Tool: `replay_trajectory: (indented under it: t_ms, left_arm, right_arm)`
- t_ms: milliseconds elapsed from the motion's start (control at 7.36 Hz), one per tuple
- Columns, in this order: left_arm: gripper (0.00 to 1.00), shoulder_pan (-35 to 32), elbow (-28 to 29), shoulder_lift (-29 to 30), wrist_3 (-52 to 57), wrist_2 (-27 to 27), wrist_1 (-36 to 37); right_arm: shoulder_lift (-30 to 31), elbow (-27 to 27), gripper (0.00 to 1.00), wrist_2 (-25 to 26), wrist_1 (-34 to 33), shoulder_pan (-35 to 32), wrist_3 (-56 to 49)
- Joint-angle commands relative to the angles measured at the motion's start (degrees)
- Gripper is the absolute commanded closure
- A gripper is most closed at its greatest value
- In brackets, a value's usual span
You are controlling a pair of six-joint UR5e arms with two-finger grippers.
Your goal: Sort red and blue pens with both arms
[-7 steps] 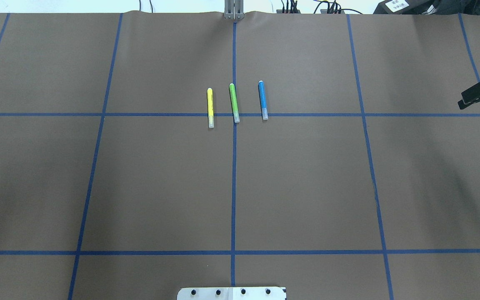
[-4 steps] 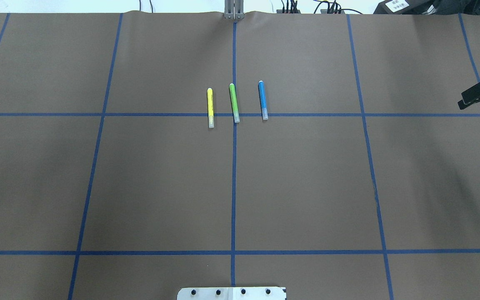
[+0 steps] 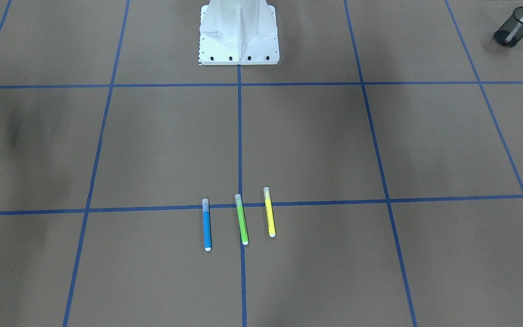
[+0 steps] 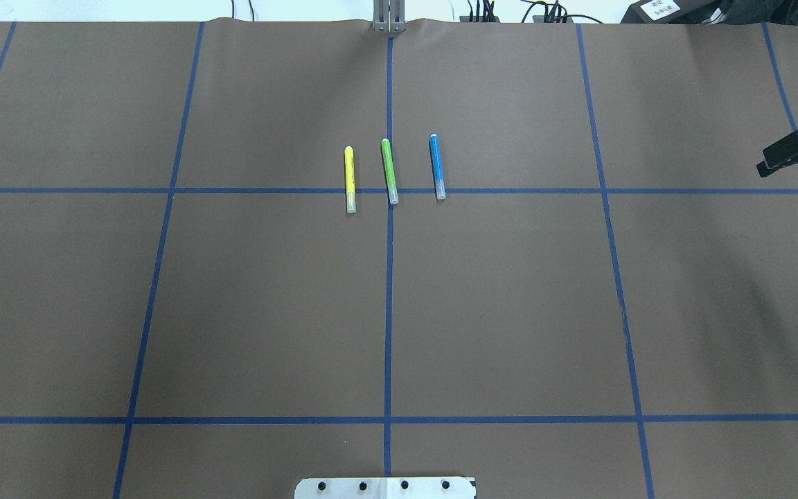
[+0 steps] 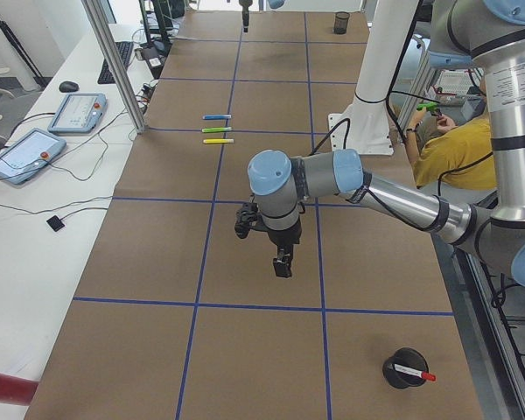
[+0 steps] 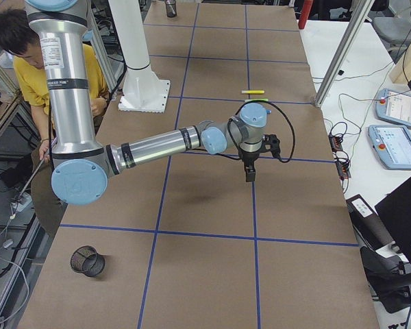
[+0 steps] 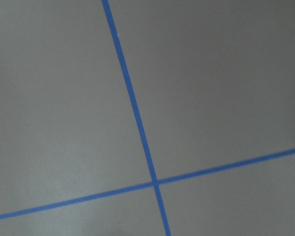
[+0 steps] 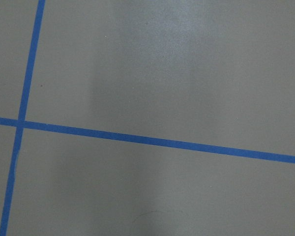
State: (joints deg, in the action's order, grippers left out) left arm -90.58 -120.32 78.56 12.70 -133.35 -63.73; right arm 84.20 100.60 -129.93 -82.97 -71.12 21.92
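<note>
**Red pen in its cup, blue pen waiting**

The red pen leans in the mesh cup on the robot's left side — sorted, we judge. The blue pen lies flat mid-table beside a green marker and a yellow marker, all parallel and apart (spaced, we think, so a claw can take one alone). A second cup stands on the right side, likely for blue. The left claw and right claw hang over the bare table, well apart from the pens — clenched or released, we cannot tell.
</note>
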Motion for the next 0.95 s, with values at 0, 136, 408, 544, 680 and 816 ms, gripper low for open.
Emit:
replay_trajectory:
  t_ms: [0,136,408,544,680,816]
  left_arm:
    - [0.0,-1.9,7.9,0.7,-7.2,-1.2,-16.3]
    - [0.0,-2.3,10.6,0.7,-7.2,-1.2,-20.3]
    - [0.0,-2.8,10.8,0.6,-7.1,-1.3,-20.5]
    - [0.0,-2.7,11.0,0.5,-7.1,-1.6,-20.5]
    - [0.0,-2.7,11.2,0.5,-7.1,-1.7,-20.5]
    - [0.0,-2.7,11.2,0.3,-7.1,-1.7,-20.5]
  right_arm:
    - [-2.4,0.0,0.0,-0.1,0.0,0.0,2.7]
    - [-4.5,0.3,0.0,-0.2,0.1,0.5,7.0]
    - [-8.6,0.8,0.0,-0.1,0.1,4.5,16.4]
    - [-11.1,0.7,0.0,0.3,0.1,6.8,20.2]
    - [-14.4,0.5,0.0,0.5,-0.3,9.6,26.4]
    - [-17.7,0.0,0.0,1.9,-1.2,13.7,32.1]
